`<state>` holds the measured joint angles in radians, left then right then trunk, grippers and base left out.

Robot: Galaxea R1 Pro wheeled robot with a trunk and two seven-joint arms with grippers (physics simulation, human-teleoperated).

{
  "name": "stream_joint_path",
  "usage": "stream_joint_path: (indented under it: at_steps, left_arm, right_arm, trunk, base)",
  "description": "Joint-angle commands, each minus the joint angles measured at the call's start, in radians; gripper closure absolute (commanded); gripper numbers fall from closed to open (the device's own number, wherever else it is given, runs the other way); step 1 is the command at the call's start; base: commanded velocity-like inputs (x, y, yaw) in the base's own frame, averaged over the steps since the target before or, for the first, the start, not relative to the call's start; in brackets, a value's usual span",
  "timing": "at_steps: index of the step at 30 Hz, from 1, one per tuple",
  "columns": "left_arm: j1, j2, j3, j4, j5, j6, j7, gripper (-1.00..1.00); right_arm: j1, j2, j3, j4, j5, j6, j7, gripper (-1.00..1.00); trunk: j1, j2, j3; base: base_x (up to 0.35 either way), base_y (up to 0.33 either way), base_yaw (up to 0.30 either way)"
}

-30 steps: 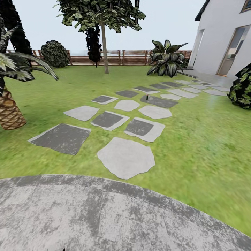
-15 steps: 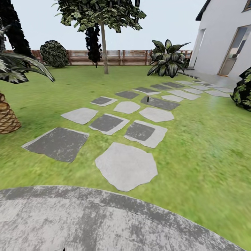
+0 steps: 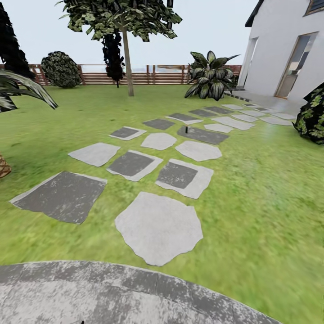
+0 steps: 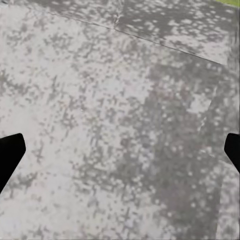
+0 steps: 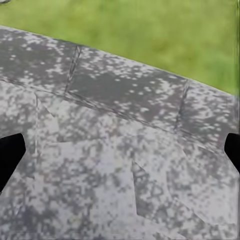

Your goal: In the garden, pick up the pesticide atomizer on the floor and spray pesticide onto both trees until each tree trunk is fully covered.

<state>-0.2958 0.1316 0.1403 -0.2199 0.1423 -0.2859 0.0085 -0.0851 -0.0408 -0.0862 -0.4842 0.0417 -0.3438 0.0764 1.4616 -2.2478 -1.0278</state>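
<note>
The garden lawn [image 3: 261,189] stretches ahead, crossed by grey paving slabs [image 3: 158,227]. One tree [image 3: 127,63] with a straight pale trunk and a dark leafy crown stands far off by the wooden fence [image 3: 148,76]. On a dark slab farther up the path stands a small dark upright thing [image 3: 186,132], too small to identify as the atomizer. Over mottled grey paving, my left gripper [image 4: 120,150] is open, its black fingertips [image 4: 10,152] wide apart with nothing between them. My right gripper [image 5: 120,150] is open too, above the paving near the grass edge.
A round grey paved area [image 3: 112,292] lies just in front of me. A palm [image 3: 18,85] reaches in at the left edge. Bushes [image 3: 59,69] line the fence, a broad-leaved plant [image 3: 209,76] stands near the white house [image 3: 288,49], and a dark shrub [image 3: 312,114] sits at the right.
The whole head view has shifted: the camera has moved forward and turned slightly, so the slabs look nearer and the palm trunk has slid almost out at the left.
</note>
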Motion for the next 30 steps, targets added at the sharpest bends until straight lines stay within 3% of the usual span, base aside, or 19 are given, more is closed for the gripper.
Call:
stream_joint_path:
  at_steps: [1, 30]
  left_arm:
    - [0.000, 0.000, -0.004, 0.001, 0.010, -0.003, 0.001, -1.00]
    - [0.000, 0.000, -0.004, 0.001, 0.010, -0.002, 0.001, -1.00]
  right_arm:
    - [-0.001, 0.001, -0.008, 0.001, 0.004, -0.004, 0.008, -1.00]
    - [-0.001, 0.001, -0.006, 0.002, 0.004, -0.003, 0.008, -1.00]
  trunk:
    - [0.000, 0.000, -0.001]
    - [0.000, 0.000, -0.001]
  base:
    - [0.339, 0.000, -0.189]
    - [0.339, 0.000, -0.010]
